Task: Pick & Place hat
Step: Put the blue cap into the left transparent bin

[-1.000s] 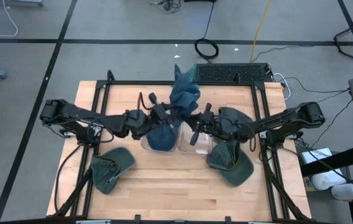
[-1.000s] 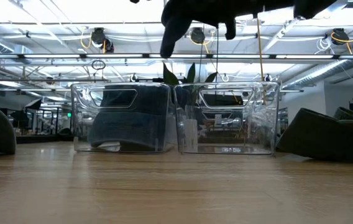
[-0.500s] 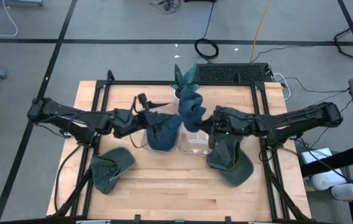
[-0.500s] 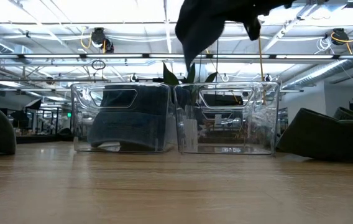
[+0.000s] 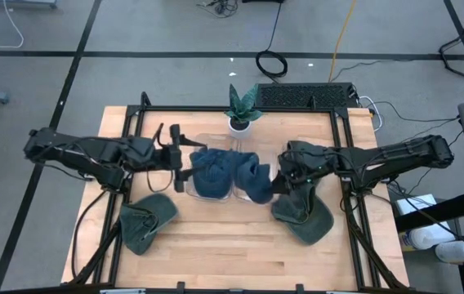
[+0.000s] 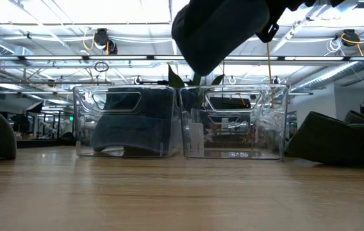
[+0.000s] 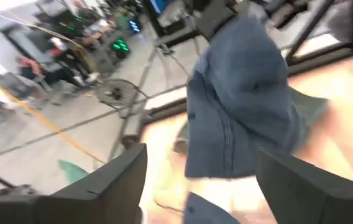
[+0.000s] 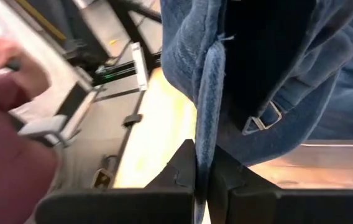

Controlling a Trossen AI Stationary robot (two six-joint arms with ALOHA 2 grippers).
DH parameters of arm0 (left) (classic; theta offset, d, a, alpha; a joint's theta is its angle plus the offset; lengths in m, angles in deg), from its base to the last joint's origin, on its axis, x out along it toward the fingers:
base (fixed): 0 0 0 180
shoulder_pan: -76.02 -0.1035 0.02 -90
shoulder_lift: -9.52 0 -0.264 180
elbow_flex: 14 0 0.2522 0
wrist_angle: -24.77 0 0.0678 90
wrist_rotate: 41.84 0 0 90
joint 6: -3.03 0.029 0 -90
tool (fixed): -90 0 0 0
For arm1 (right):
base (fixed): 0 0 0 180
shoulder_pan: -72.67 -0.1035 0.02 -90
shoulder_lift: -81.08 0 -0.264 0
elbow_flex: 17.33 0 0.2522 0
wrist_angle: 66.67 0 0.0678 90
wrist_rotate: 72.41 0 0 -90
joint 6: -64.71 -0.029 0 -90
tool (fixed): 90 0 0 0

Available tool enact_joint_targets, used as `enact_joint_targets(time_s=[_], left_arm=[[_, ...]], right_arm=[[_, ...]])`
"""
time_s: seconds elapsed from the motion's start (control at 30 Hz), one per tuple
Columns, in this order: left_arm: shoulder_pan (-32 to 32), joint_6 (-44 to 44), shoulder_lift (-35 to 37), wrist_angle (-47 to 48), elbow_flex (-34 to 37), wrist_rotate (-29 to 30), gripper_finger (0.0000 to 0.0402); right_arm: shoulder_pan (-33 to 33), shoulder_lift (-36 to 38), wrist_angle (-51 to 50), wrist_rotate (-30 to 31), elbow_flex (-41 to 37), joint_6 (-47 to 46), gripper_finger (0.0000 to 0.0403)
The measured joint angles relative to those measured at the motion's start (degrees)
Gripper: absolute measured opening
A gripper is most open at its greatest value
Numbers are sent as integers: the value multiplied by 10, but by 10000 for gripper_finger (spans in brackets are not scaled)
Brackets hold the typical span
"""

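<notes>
Right wrist view gives you the clearest read: your right gripper (image 8: 202,177) has its two dark fingers pinched tight on a fold of the blue hat (image 8: 251,81), the denim edge running straight down into the seam between them and a small metal buckle (image 8: 265,118) hanging just beside. From the high view, that right gripper (image 5: 276,184) sits over the right-hand clear bin (image 5: 256,194), with the hat (image 5: 252,175) bunched above that bin and reaching toward its neighbour. In the low view the hat (image 6: 217,29) hangs as a dark mass above the right bin (image 6: 233,122), clear of its rim. Your left gripper (image 5: 176,158) is just left of the left clear bin (image 5: 203,175), fingers spread wide and holding nothing; its wrist view shows both dark fingers (image 7: 117,177) far apart with the hat (image 7: 242,106) in front of them, untouched. A second blue hat (image 5: 209,173) lies inside the left bin, showing as a dark shape through its wall in the low view (image 6: 134,122). Farther out on the wooden table (image 5: 232,253) you have a dark green hat (image 5: 146,220) near the left front and more dark green hats (image 5: 304,214) piled to the right under the right arm. A small potted plant (image 5: 241,109) stands behind the bins.
</notes>
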Motion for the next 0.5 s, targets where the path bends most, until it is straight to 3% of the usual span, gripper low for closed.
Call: enact_joint_targets(time_s=[0.23,0.5], left_arm=[[0,-58,15,63,0,-51,339],[0,-79,7,53,0,-121,349]], right_arm=[[0,-12,29,-60,0,28,0],[0,-99,144,-134,0,37,0]])
